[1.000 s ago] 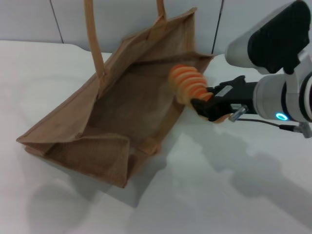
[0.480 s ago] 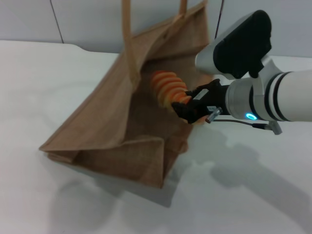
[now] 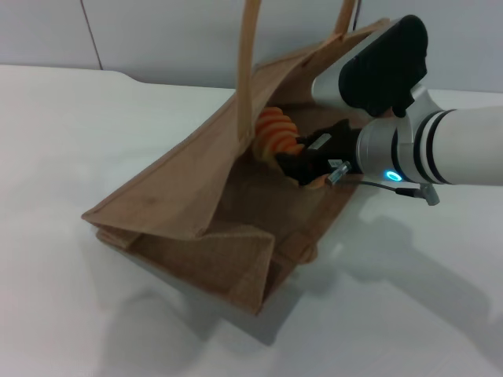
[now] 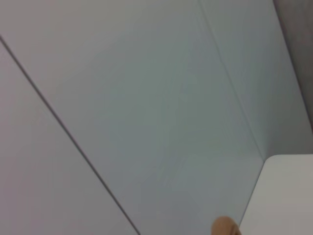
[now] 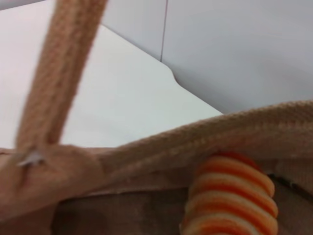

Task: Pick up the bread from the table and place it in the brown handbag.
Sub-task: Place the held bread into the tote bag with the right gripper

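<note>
The brown handbag (image 3: 189, 204) lies tilted on the white table (image 3: 63, 141), its mouth facing right. Its two handles (image 3: 250, 71) run straight up out of the top of the head view. My right gripper (image 3: 302, 163) is shut on the bread (image 3: 275, 129), an orange ridged loaf, and holds it just inside the bag's mouth, above the inner wall. In the right wrist view the bread (image 5: 232, 198) sits right in front of the bag's woven rim (image 5: 195, 139), with a handle (image 5: 58, 78) beside it. My left gripper is out of view.
A grey panelled wall (image 3: 157, 31) stands behind the table. The left wrist view shows that wall, a table corner (image 4: 288, 196) and a small tan tip (image 4: 225, 227) at the picture's edge.
My right gripper has carried the bread leftward from the bag's edge into its mouth. The bag has shifted right and its handles have been drawn the same way.
</note>
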`<state>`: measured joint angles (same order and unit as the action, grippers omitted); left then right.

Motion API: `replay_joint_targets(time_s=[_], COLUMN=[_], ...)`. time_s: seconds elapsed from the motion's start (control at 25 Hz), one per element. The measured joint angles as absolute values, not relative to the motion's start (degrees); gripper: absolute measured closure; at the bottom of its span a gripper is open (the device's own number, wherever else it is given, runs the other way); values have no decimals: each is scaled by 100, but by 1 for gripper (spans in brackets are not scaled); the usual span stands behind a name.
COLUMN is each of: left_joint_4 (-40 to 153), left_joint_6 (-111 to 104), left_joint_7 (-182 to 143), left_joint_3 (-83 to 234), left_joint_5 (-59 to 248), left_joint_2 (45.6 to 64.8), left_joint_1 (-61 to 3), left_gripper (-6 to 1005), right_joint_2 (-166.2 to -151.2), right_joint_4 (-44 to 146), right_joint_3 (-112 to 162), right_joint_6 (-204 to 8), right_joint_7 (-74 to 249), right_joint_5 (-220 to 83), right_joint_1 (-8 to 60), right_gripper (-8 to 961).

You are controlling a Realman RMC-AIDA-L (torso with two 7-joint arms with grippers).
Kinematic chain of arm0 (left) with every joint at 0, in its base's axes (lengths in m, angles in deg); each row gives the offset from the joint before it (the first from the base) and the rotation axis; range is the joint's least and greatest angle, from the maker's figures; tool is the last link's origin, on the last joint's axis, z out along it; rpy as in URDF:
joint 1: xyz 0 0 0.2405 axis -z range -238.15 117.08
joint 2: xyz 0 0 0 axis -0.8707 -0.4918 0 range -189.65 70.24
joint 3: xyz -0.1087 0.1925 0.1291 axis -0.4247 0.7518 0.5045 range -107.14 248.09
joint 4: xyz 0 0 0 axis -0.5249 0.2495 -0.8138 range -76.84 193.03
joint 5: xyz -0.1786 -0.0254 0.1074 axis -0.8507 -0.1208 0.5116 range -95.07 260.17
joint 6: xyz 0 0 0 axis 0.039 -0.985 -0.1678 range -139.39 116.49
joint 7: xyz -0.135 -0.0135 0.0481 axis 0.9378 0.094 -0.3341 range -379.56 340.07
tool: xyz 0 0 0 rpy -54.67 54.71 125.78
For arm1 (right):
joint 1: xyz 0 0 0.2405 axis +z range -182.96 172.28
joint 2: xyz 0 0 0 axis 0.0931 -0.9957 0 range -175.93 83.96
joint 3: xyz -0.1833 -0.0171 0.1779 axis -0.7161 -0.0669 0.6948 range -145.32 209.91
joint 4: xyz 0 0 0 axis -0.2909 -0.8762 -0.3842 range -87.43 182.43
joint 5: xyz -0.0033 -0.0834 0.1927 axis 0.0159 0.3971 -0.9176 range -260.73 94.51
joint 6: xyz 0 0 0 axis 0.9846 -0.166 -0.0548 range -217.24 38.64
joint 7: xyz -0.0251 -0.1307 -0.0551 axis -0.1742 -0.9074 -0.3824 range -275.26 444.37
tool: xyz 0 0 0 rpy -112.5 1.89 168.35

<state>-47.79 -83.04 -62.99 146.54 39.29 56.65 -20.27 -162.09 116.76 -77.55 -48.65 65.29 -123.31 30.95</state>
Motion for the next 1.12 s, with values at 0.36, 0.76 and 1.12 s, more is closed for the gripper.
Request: replay_joint_targets(time_s=[0.36, 0.76, 1.12], left_joint_4=[-4782, -4781, -4781], left_joint_6=[-8216, -8211, -8191], left_joint_7=[-6238, -6259, -6282], left_joint_3=[14681, 14626, 14482], left_joint_5=[3905, 3961, 3982], left_joint_2=[5666, 5658, 5648], left_joint_1=[-2011, -2093, -2178], left_gripper=[878, 877, 877], right_joint_2=[-16200, -16192, -16193], right_joint_4=[10632, 10493, 10511], right_joint_3=[-7759, -7522, -7019], right_joint_6=[-4928, -4829, -4541], right_joint_7=[6407, 6274, 5943], right_joint_5=[-13311, -13477, -13481], right_joint_1=[3812, 3920, 3766], right_gripper=[618, 609, 195])
